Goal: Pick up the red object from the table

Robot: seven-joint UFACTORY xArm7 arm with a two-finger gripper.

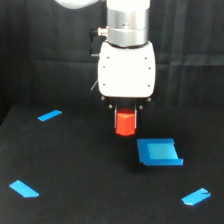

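With blue strips (49, 115) marking the black counter (75, 165) on the exterior view's left, the hand (126, 119) pinches the red object (125, 123) seemingly just clear of it; a straight, steady lift should avoid the blue square piece (159, 152) beside it.

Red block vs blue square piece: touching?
Apart. The exterior view shows the red block up at the gripper, with a strip of black table visible between it and the blue square piece.
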